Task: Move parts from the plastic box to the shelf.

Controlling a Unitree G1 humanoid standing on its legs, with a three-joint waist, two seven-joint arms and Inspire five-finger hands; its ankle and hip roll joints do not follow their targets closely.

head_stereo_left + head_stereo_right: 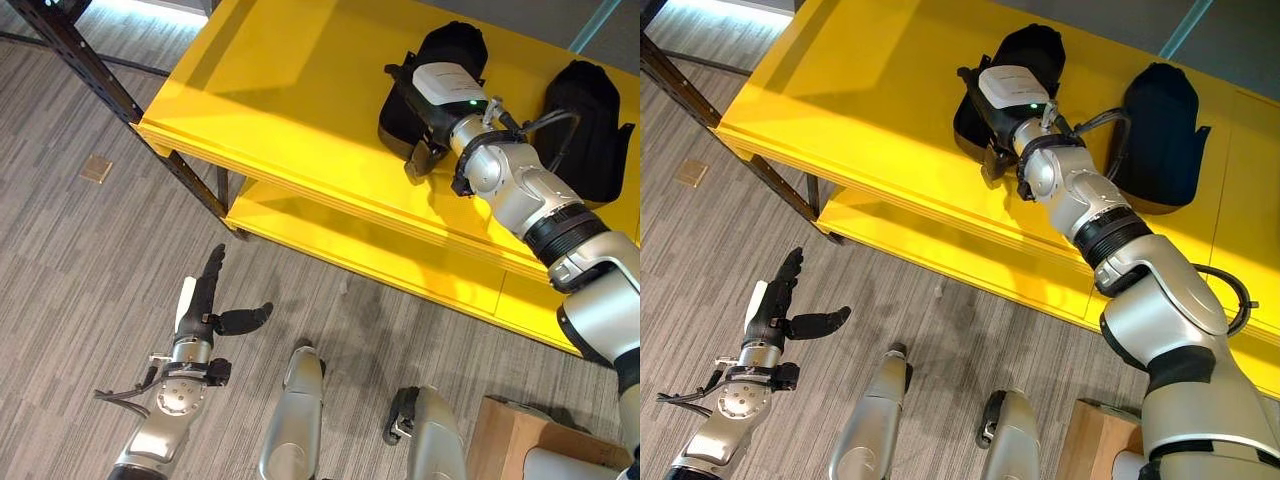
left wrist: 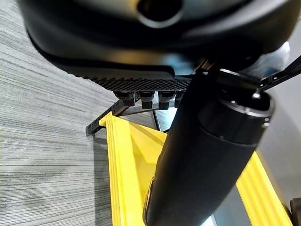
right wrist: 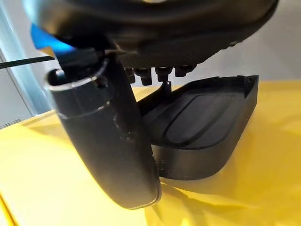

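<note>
the right hand rests over a moulded black plastic part on the yellow shelf; its fingers look straight, off the part, which lies just beyond them.

the left hand hangs open.

Head eyes look down on the yellow shelf; wrist cameras sit close.

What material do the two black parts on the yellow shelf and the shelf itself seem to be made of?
The black part under the right hand looks like moulded plastic with a matt finish: smooth rounded edges, dull sheen. The second black part beside it looks alike. The yellow shelf seems to be painted wood or board, semi-gloss, since it reflects light softly; I cannot be sure.
</note>
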